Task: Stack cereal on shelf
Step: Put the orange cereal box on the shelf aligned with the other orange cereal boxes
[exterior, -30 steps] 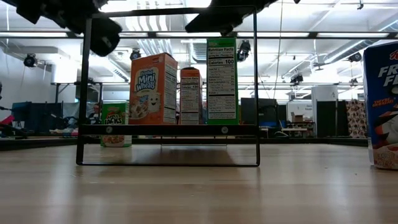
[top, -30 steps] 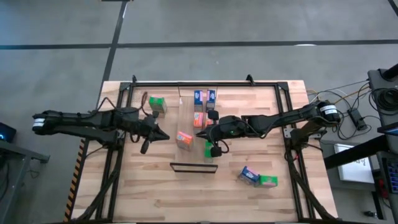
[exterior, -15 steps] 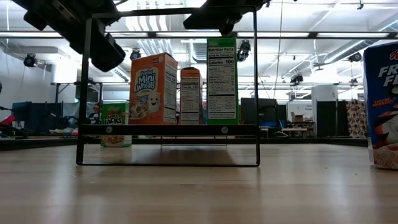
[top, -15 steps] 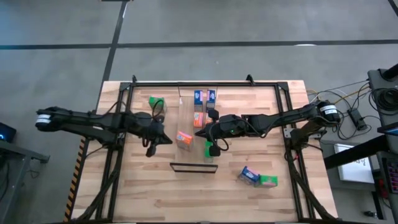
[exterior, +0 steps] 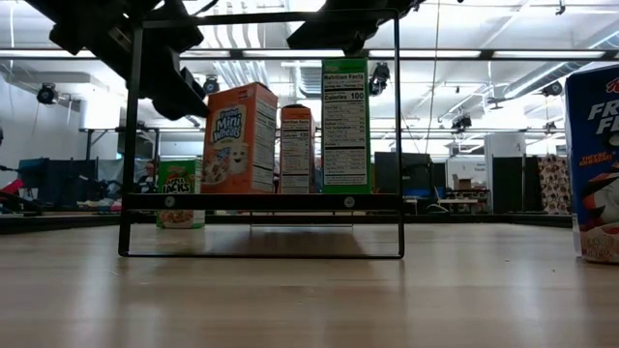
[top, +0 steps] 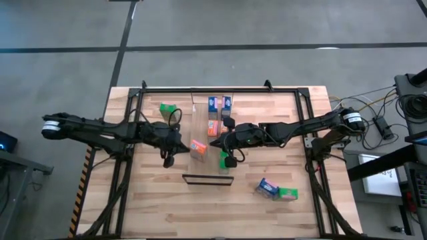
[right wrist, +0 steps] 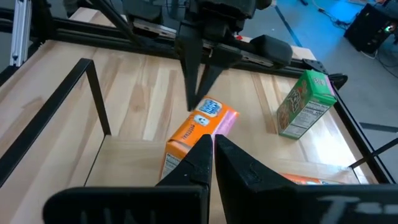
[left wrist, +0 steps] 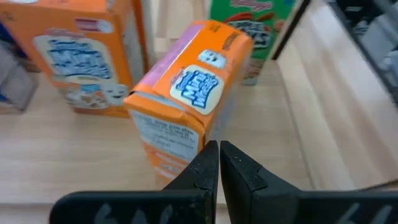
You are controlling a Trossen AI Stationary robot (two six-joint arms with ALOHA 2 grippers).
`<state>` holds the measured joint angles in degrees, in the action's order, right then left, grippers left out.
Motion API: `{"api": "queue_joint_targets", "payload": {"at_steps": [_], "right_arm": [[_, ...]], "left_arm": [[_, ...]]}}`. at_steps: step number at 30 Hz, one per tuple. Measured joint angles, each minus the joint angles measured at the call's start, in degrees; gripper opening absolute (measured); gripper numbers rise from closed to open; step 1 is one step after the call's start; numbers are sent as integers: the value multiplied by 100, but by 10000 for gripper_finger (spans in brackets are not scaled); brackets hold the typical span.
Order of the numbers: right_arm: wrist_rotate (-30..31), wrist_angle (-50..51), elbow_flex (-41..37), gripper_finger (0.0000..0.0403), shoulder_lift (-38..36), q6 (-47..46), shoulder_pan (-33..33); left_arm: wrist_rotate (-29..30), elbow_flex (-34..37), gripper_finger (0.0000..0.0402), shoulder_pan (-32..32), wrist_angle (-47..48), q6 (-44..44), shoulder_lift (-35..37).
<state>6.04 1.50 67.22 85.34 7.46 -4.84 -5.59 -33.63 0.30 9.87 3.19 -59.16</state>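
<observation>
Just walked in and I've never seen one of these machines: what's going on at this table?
Two robot arms are working among small cereal boxes on a wooden table. The left one is closing in on one orange box while the right one holds still on the other side: the left pincer and the right pincer are both shut, tips close beside the box, holding nothing. That box looks tilted. A green box stands right next to it, more boxes stand behind by the shelf, and a blue box lies off to the side.
</observation>
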Motion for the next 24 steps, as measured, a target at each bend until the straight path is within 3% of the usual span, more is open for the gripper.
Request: {"api": "queue_joint_targets", "payload": {"at_steps": [15, 24], "right_arm": [[2, 9, -2, 9, 0, 2, 0], [0, 169, -4, 9, 0, 2, 0]], "left_arm": [[1382, 0, 0, 0, 77, -120, 1], [1399, -63, 0, 0, 289, -119, 149]]}}
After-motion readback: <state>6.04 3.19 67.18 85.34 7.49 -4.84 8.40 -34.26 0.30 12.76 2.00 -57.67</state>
